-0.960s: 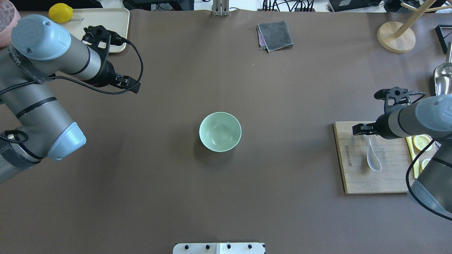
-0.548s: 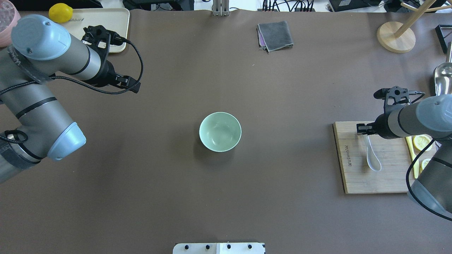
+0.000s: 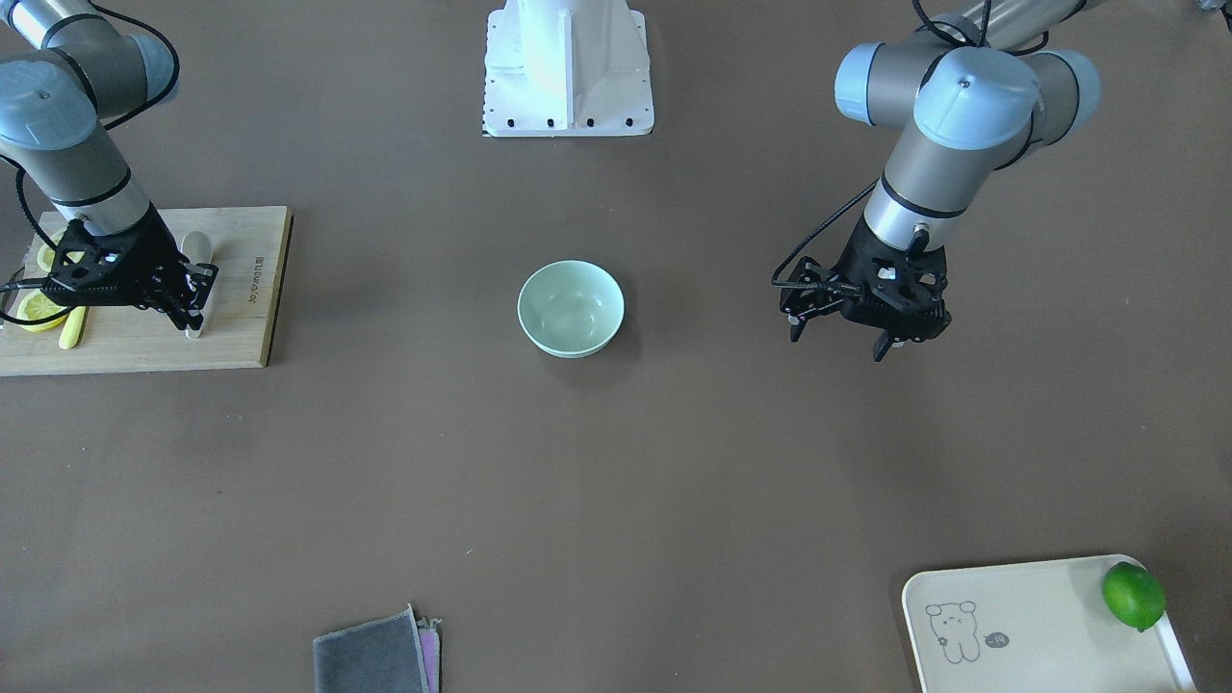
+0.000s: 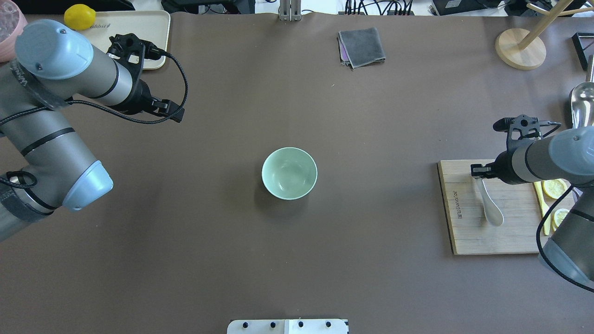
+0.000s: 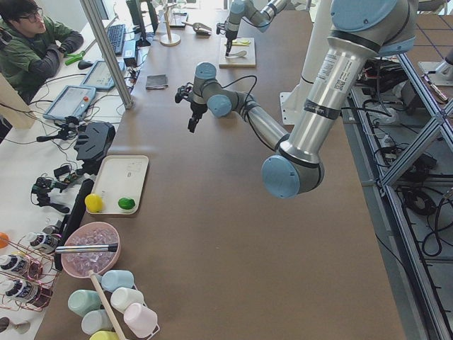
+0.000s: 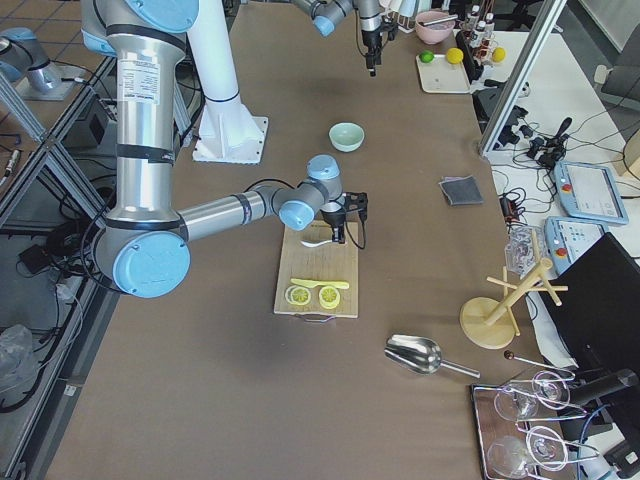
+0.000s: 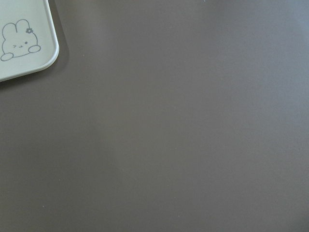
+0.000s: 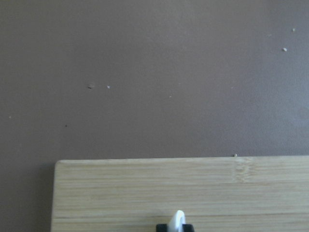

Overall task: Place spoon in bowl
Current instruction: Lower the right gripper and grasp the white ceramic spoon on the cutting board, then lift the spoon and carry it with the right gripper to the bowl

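The white spoon (image 4: pixel 493 212) lies on a wooden cutting board (image 4: pixel 464 232) at the table's right side, scoop toward the robot. My right gripper (image 4: pixel 480 174) is down on the board and shut on the spoon's handle. The right wrist view shows the handle tip (image 8: pixel 178 218) pinched between the black fingertips. The spoon's scoop (image 3: pixel 195 248) also shows in the front-facing view, behind the gripper (image 3: pixel 192 313). The mint-green bowl (image 4: pixel 289 173) stands empty mid-table, far to the left of the spoon. My left gripper (image 4: pixel 174 111) hovers open and empty over bare table at the far left.
Lemon slices (image 4: pixel 554 187) and a slim yellow knife (image 4: pixel 542 204) lie on the board's right part. A grey cloth (image 4: pixel 362 46) lies at the far edge. A cream tray (image 4: pixel 153 28) with a lemon (image 4: pixel 80 16) is far left; a wooden stand (image 4: pixel 519 48) and metal scoop (image 4: pixel 582 104) far right.
The right gripper's fingers have closed in on the spoon's handle, and the spoon has shifted slightly. The left arm and the bowl have not moved.
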`<state>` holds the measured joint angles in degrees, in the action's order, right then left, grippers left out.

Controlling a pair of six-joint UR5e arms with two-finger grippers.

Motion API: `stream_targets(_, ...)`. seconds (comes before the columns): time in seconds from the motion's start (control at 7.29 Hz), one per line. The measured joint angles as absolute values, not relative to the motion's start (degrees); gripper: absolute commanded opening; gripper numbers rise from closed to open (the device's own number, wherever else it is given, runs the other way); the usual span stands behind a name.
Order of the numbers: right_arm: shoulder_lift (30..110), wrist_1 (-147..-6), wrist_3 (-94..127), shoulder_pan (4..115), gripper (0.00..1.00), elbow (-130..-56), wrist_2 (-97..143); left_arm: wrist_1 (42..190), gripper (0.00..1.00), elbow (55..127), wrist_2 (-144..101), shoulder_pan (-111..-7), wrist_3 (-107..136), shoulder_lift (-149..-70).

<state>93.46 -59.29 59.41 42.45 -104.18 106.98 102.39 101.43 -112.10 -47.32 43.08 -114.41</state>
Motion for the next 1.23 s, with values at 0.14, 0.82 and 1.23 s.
stream_targets(0.14,93.4,-59.3,59.4,42.5,0.00,-104.9,107.1,102.4,0.98,101.4,-112.1,-47.3,43.1,-114.3)
stream_targets(0.82,85.3,-73.3,64.9,42.2,0.00,-112.4,107.9,102.4,0.98,101.1,-112.2,-47.3,42.6,-114.0)
stream_targets(1.23,71.3,-83.1,78.5,38.1,0.00,-112.9,104.7,102.5,0.98,100.6,-113.1,-51.4,35.4,-111.8)
